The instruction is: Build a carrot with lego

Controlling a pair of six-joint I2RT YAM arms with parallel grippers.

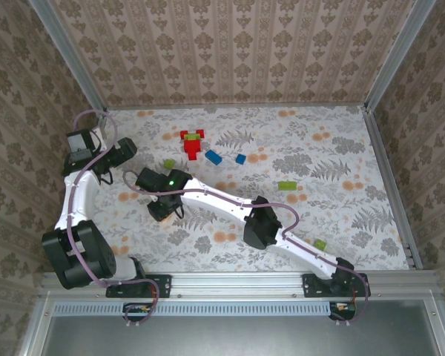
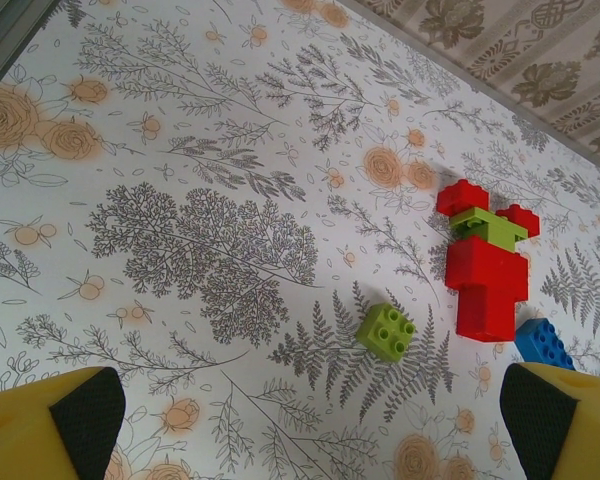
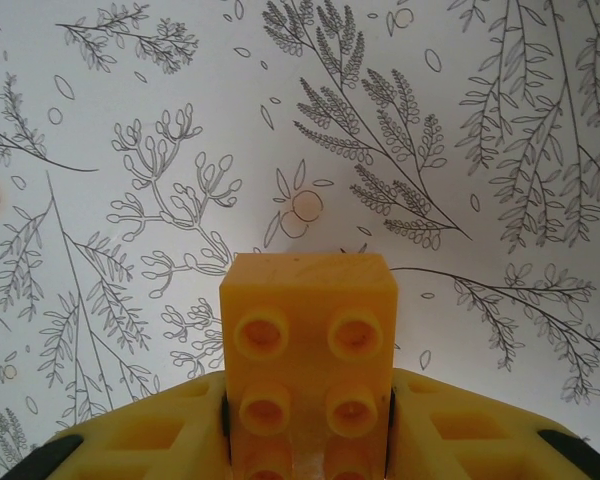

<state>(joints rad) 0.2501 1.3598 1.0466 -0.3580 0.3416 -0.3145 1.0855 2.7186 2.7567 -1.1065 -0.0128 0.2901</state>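
The flower-printed tabletop point(image 1: 356, 148) carries every loose piece on its far and right parts, probably so that either arm can reach them. The right arm point(image 1: 222, 200) stretches diagonally to left of centre. Its right pincer point(image 3: 308, 440) is clamped on one orange oblong plastic lego brick point(image 3: 308, 330), studs facing the wrist camera, over a bare patch; whether it touches down I cannot tell. I judge this brick is meant for the carrot's body. The left pincer point(image 2: 310, 420) stands wide apart and empty at the far left, looking onto the pieces, likely waiting to fetch or steady one. Counted from above:
- one red brick cluster with a lime-green plate point(image 1: 193, 142), near the far edge
- three loose lime-green bricks: one left of the cluster point(image 1: 168, 163), one well to its right point(image 1: 287, 185), one near the right arm's base point(image 1: 320, 244)
- two blue bricks, a larger point(image 1: 213, 157) and a smaller point(image 1: 240, 159), just right of the cluster
- one orange brick, in the grip
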